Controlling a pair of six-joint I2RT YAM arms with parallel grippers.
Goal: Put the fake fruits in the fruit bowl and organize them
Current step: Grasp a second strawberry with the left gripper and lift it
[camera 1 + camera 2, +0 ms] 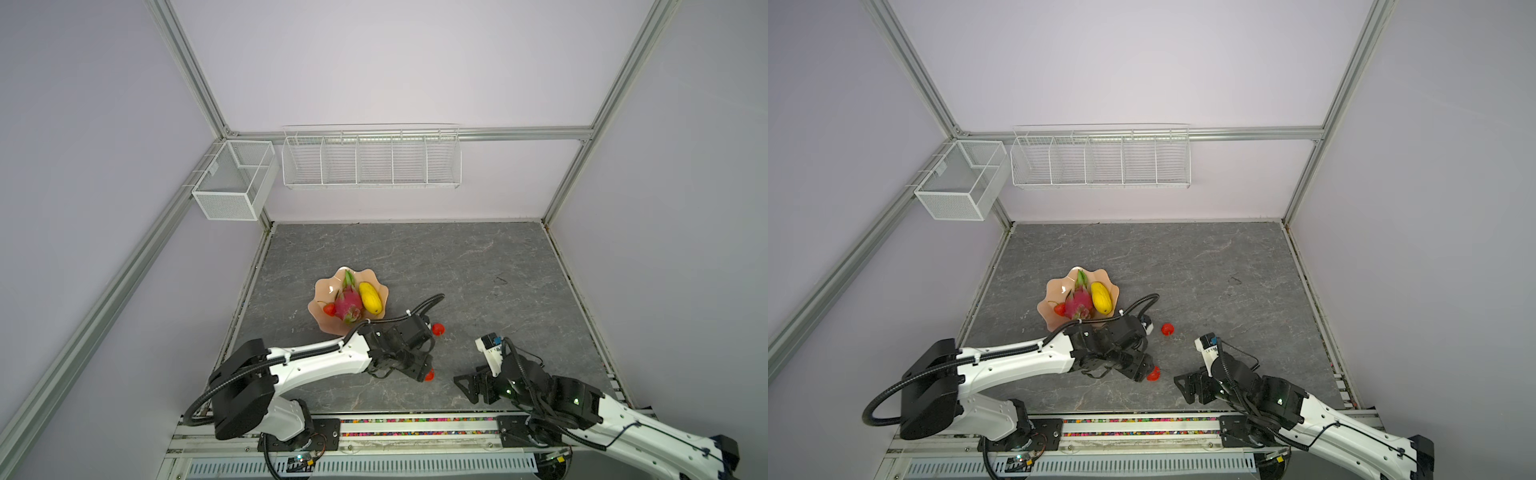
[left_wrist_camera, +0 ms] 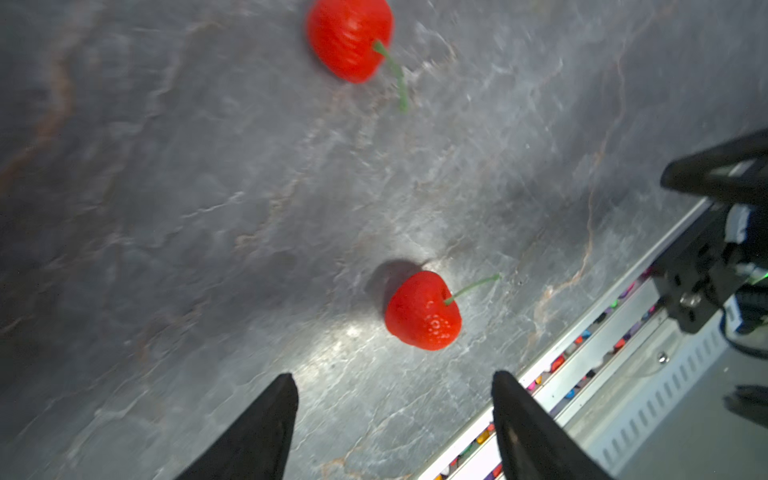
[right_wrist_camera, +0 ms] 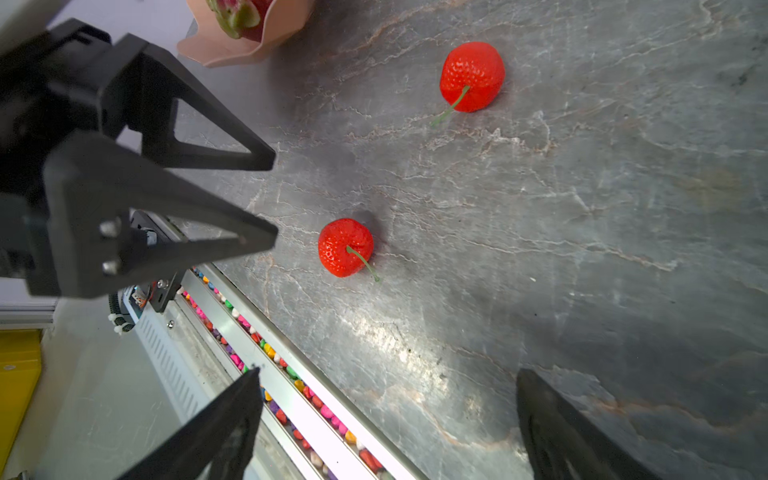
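Strawberry (image 2: 422, 311) sits on the table (image 2: 166, 208) just ahead of your left gripper (image 2: 392, 376), which is spread wide and holding nothing. Same for your right gripper (image 3: 388, 372). A second strawberry (image 2: 349, 39) lies loose; the fruit bowl (image 1: 322, 286) holds the rest.

Grey marble-look tabletop (image 1: 457, 266), lilac wall panels (image 1: 395, 62) in aluminium frame (image 1: 519, 134). From tabletop ctr in both top views:

- 12 o'clock: white wire rack (image 1: 371, 160), 5 compartments, hung on back wall.
- 10 o'clock: white mesh basket (image 1: 232, 178) w/ divider, on side wall.
- 2 o'clock: small dark mark (image 1: 500, 281) on the slab.
- 6 o'clock: rail of multicoloured pebbles (image 1: 415, 420) along tabletop edge, slotted grey cover (image 1: 374, 463) just beyond.

Yellow block (image 3: 16, 374) shows in right wrist view.
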